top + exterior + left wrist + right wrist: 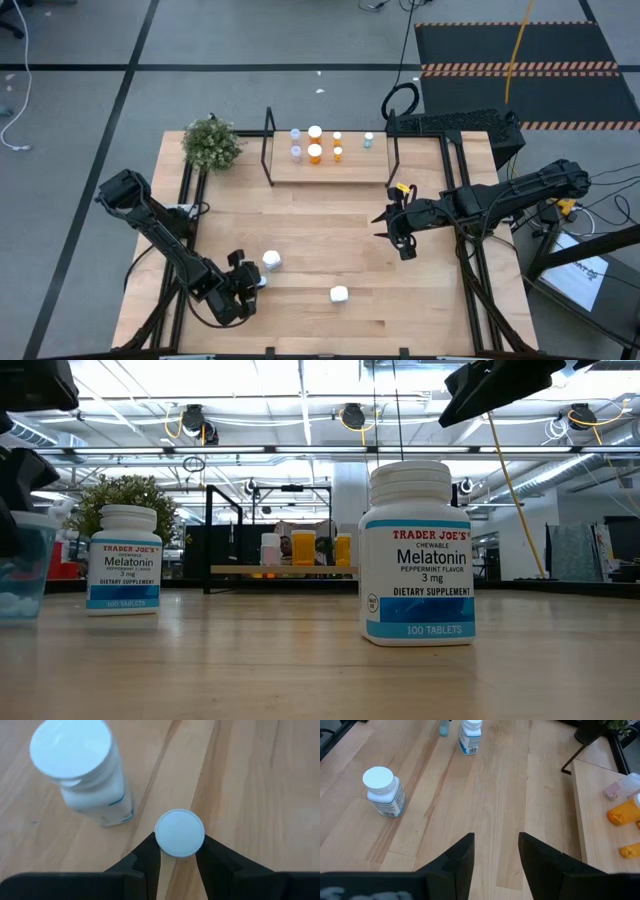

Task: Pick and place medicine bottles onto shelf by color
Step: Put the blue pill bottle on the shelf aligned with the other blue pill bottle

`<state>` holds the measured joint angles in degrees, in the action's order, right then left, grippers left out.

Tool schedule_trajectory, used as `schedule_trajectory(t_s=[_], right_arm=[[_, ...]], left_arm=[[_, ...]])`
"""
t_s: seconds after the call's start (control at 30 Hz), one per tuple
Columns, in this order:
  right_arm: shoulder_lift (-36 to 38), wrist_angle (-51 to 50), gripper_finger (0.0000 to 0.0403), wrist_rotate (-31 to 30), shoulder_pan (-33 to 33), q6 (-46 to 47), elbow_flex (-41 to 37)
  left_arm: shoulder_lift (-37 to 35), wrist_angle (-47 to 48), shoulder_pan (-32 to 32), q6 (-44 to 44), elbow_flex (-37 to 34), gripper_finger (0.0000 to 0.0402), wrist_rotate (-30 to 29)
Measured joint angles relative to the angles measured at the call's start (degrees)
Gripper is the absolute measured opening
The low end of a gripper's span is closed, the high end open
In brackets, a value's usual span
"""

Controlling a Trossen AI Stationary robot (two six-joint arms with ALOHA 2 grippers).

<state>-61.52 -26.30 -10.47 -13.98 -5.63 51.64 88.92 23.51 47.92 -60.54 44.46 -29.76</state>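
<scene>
So the left gripper (252, 283) is down at the table's near-left, fingers (147, 862) pinched around the small bottle (179, 833) just under its white cap. The white bottle (271, 260) stands just beside it (way too cozy), so a sloppy lift could clip it and knock it over, and a grip that high could let the bottle swing or slip. It stands upright, long axis vertical, cap up. A second white bottle (339, 294) sits mid-table. Right gripper (403, 240) hovers with fingers apart and empty, near the shelf (330, 172).
</scene>
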Motion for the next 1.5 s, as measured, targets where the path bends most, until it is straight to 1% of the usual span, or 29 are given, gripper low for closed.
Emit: schedule_trajectory(t_s=[0.43, 0.63, 1.07, 1.17, 1.37, 1.5], right_arm=[[0.0, 0.4, 0.0148, 0.0, 0.0, 0.0, 0.0], [0.0, 1.3, 0.0148, 0.0, 0.0, 0.0, 0.0], [0.0, 4.5, 0.0148, 0.0, 0.0, 0.0, 0.0], [0.0, 8.8, 0.0148, 0.0, 0.0, 0.0, -1.2], [0.0, 22.6, 0.0148, 0.0, 0.0, -3.7, -6.5], [0.0, 30.6, 0.0148, -0.1, 0.0, -4.1, -8.7]], left_arm=[[0.0, 0.4, 0.0, 5.9, 5.6, 0.0113, 0.0], [0.0, 0.4, -0.3, 7.9, 7.0, 0.0113, -0.1], [0.0, 0.2, -3.6, 13.2, 9.6, 0.0113, 0.1], [0.0, 0.2, -4.7, 14.6, 10.0, 0.0113, 0.9], [0.0, 0.2, -6.7, 18.1, 11.3, 0.0113, 1.4], [0.0, 0.2, -7.9, 21.2, 12.8, 0.0113, 1.5]])
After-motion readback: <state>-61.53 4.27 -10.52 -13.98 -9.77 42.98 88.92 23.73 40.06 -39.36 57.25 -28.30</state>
